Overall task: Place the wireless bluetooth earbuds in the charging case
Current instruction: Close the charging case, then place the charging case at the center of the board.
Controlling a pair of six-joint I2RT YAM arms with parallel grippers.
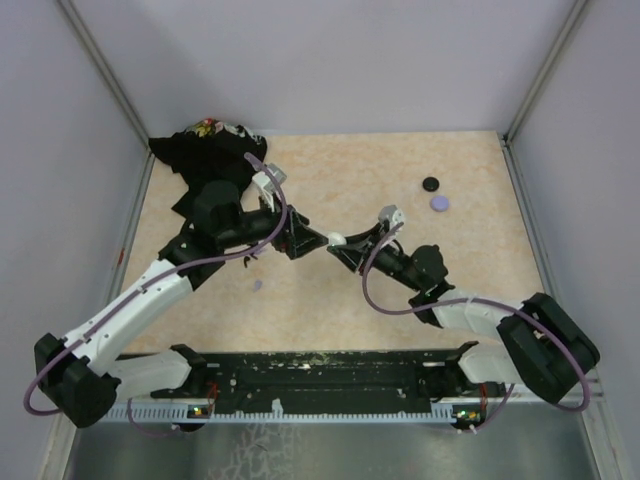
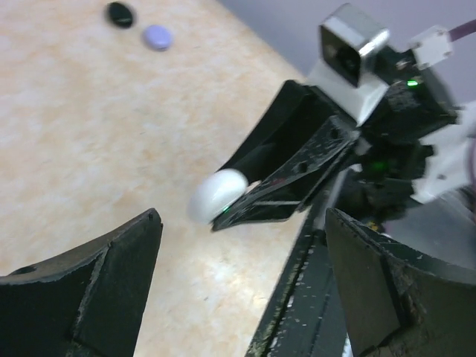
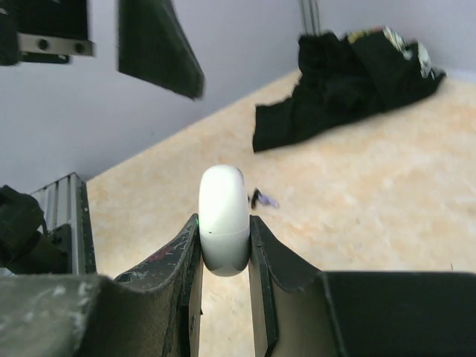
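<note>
Right gripper (image 3: 223,232) fills the foreground of its own wrist view, clamped on the white case (image 3: 223,216). The case stands with its long axis running out along the fingers, and its rounded end pokes past the tips. It looks closed, with only a faint seam showing low down.

Left gripper (image 1: 298,236) faces it nose to nose over the middle of the table (image 1: 480,250), jaws spread wide and holding nothing. From the left wrist, the case (image 2: 217,195) sits straight ahead, just beyond the gap between those fingers (image 2: 111,275) and not yet touching them.

One lavender earbud (image 1: 257,285) lies loose on the table, below and to the left of the meeting point, so it is nearer the left arm. I cannot make out any other buds. Two discs, black (image 1: 430,183) and lavender (image 1: 440,203), lie close together on the far right.

My reading is that the free left gripper has to do the next job, either lifting the lid or fetching the earbud, while the right holds the case steady.
</note>
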